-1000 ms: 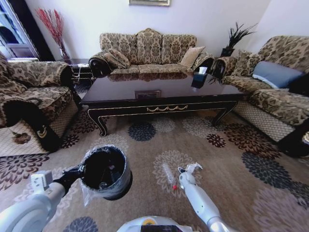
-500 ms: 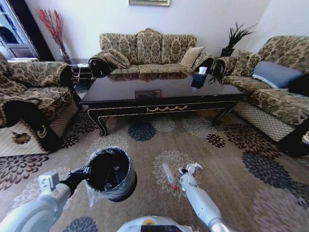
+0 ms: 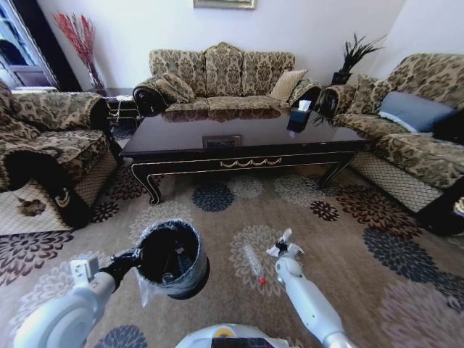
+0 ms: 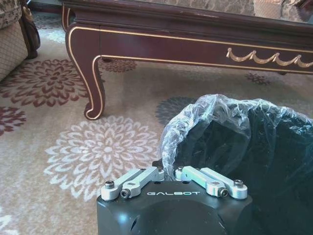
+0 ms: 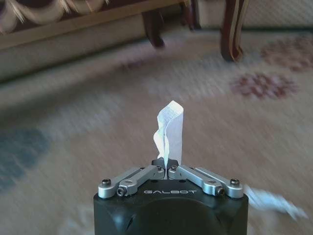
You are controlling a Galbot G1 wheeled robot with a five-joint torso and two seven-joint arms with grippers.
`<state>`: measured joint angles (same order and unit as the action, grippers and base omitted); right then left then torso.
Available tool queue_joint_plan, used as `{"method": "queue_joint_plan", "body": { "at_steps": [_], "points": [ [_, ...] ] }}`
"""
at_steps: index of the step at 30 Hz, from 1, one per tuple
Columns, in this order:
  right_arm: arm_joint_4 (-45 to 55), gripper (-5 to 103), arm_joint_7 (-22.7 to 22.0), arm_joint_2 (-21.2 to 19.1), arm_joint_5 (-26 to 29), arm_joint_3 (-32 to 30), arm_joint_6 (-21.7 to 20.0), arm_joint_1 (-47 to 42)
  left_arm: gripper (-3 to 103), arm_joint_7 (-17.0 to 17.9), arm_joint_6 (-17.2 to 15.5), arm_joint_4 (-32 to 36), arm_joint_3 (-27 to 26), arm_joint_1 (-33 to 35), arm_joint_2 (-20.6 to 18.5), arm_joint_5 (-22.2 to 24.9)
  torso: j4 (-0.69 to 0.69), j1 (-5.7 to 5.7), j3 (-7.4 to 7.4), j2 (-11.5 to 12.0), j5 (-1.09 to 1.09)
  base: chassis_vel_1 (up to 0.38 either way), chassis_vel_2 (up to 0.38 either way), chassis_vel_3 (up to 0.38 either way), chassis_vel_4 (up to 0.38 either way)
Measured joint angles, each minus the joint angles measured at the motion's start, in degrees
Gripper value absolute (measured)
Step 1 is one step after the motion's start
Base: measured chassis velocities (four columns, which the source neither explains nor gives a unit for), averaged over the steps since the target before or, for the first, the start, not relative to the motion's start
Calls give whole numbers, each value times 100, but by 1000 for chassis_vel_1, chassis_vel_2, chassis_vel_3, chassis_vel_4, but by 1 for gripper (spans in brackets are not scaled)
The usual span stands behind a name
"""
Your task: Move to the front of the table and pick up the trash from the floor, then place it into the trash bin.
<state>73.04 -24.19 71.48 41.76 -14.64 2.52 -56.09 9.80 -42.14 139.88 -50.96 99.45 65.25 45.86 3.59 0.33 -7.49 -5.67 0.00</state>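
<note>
The black trash bin (image 3: 174, 259), lined with a clear bag, hangs off the carpet with my left gripper (image 3: 136, 256) shut on its rim; the left wrist view shows the gripper (image 4: 168, 172) clamped on the bagged rim of the bin (image 4: 274, 161). My right gripper (image 3: 281, 248) is shut on a crumpled white paper scrap (image 5: 171, 131) that sticks up from between the fingers, low over the carpet, to the right of the bin. A clear crushed bottle (image 3: 253, 261) with a red cap (image 3: 262, 280) lies on the carpet between bin and right gripper. The dark table (image 3: 239, 141) stands ahead.
Patterned sofas surround the table on the left (image 3: 51, 145), back (image 3: 221, 76) and right (image 3: 417, 123). Open flowered carpet (image 3: 348, 239) lies between me and the table. A curved table leg (image 4: 93, 78) stands close beyond the bin. A small white bit (image 5: 271, 201) lies on the carpet by the right gripper.
The left arm has carried the bin a little to the right, toward the bottle. The right gripper has lifted slightly and turned, with the paper scrap now pointing up.
</note>
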Motion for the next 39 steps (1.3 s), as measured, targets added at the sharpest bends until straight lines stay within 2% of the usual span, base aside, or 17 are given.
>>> {"method": "queue_joint_plan", "body": {
  "at_steps": [4, 10, 11, 12, 18, 21, 23, 27, 29, 31, 34, 36, 39],
  "points": [
    [402, 0, 202, -146, 54, 74, 242, -26, 4, -19, 0, -85, 40, -80, -21, -8, 0, 0, 0, 0, 1, 0, 0, 0, 0],
    [1103, 0, 1055, -619, 428, 358, 640, -57, 4, -17, 0, -288, 134, -313, -100, -20, 0, 0, 0, 0, 1, 0, 0, 0, 0],
    [1103, 0, 1055, -619, 428, 358, 640, -57, 4, -17, 0, -288, 134, -313, -100, -20, 0, 0, 0, 0, 1, 0, 0, 0, 0],
    [1342, 0, 1272, -791, 539, 478, 731, -31, 4, -18, 0, -350, 180, -387, -115, -20, 1, 0, 0, 0, 1, 0, 0, 0, 0],
    [2250, 0, 1562, -1189, 717, 817, 803, 75, 4, -17, 0, -578, 361, -521, -230, -45, -1, 0, -1, 0, 1, 0, 0, 0, 0],
    [2981, 0, 1835, -1475, 939, 1201, 806, 185, 4, 8, 0, -763, 431, -761, -398, 57, 0, 0, 0, 0, 0, 0, 0, 0, 0],
    [3057, 0, 1887, -1522, 980, 1290, 820, 227, 4, 10, 0, -793, 441, -789, -418, 73, 0, 0, 0, 0, 1, 0, 0, 0, 0],
    [3398, 0, 2215, -1808, 1265, 2093, 1178, 690, 4, 14, 0, -1139, 550, -1057, -591, 178, 0, 0, 0, 0, 0, 0, 0, 0, 0],
    [3423, 0, 2248, -1844, 1292, 2220, 1220, 779, 4, 15, 0, -1193, 561, -1095, -618, 204, 0, 0, 0, 0, 0, 0, 0, 0, 0],
    [3443, 0, 2411, -1943, 1351, 2821, 1406, 1300, 4, 14, 31, -1484, 607, -1246, -722, 297, 1, 0, -1, 0, -1, 0, 0, 0, 0],
    [3363, 0, 2476, -1943, 1368, 3158, 1480, 1650, 4, 6, 45, -1601, 608, -1282, -745, 310, 1, 0, -1, 0, -1, 0, 0, 0, 0],
    [3182, 0, 2519, -1852, 1450, 3710, 1526, 2209, 4, 8, 59, -1785, 607, -1374, -756, 310, -2, 1, -1, 0, -1, 0, 0, 0, 0],
    [3085, 0, 2551, -1776, 1495, 3954, 1533, 2469, 4, 8, 63, -1832, 602, -1415, -750, 314, -2, 0, -1, 0, -1, 0, 0, 0, 0]
  ]
}}
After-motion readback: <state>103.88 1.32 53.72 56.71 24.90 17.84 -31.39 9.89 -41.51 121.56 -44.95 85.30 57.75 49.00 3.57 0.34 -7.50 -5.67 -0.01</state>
